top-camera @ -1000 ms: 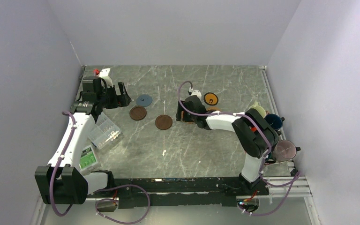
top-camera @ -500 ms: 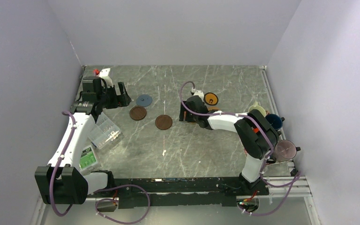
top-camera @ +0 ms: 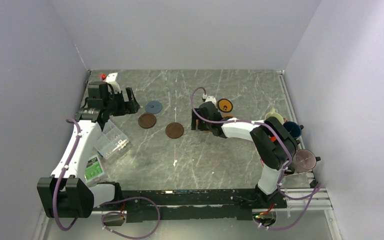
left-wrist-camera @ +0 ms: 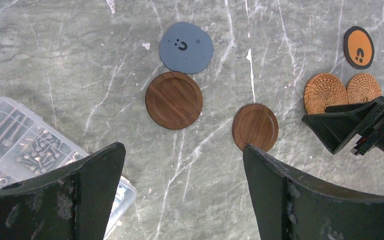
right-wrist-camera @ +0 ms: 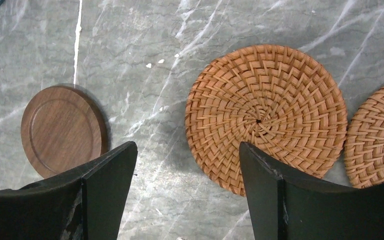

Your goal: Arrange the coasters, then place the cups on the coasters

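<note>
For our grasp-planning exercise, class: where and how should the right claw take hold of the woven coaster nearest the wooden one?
Probably from above, at the rim facing the wooden coaster: the woven coaster lies flat, offering only its edge, and its opposite side is crowded by the second woven coaster.

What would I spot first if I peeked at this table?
Probably the two tan woven coasters, side by side beneath the right arm's open jaws. Then the orange-faced coaster just beyond them, and the mugs bunched at the right edge of the table.
</note>
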You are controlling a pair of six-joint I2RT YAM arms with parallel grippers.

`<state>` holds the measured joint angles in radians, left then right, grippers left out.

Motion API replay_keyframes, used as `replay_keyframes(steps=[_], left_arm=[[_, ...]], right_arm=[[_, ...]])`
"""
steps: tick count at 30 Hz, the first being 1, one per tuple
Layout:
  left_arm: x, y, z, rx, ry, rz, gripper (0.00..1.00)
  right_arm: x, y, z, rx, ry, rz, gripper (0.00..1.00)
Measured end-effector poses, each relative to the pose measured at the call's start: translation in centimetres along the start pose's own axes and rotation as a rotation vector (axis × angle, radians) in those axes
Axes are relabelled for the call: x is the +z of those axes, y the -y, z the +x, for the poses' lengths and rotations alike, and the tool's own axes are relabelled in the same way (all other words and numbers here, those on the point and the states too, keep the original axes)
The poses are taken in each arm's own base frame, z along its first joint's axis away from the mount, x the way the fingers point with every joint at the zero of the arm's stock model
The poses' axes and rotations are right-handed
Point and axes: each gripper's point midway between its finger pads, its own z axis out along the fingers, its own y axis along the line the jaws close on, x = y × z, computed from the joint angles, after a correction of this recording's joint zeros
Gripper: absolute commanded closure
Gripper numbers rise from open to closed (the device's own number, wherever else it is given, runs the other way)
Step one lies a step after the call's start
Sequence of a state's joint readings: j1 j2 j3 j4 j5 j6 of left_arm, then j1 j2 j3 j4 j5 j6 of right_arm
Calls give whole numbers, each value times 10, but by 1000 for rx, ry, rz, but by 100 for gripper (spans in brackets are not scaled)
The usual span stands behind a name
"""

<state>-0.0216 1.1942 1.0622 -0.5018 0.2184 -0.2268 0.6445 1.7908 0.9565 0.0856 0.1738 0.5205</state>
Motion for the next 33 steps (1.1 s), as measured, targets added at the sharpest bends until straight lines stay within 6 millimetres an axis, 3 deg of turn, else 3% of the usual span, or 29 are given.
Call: replay_keyframes(steps=[5,9,13,18,25,29,33], left_arm=[[0,-1,0,0,1,-4,6],[0,-1,-1,1,5,-6,6],[0,-1,-1,1,5,-6,6],[0,-1,-1,1,5,-6,6],[0,-1,-1,2,7,-5,6],[0,0,-1,2,6,-4,6],[0,0,-1,3,6,-3,6]], right_arm=[[-5,-3,0,-38,-22,-29,13],[-17,-14,-13,-56,5,-83,13],[-28,-35,-34,-73,44,-169,13],[-28,-72,-50,-105,61,-281,13],[-4,-122,-19,-231,-9,-330,8],[13,-138,-1,-332,-34,-265,9],[13,-148,19,-398,-69,-251,10]])
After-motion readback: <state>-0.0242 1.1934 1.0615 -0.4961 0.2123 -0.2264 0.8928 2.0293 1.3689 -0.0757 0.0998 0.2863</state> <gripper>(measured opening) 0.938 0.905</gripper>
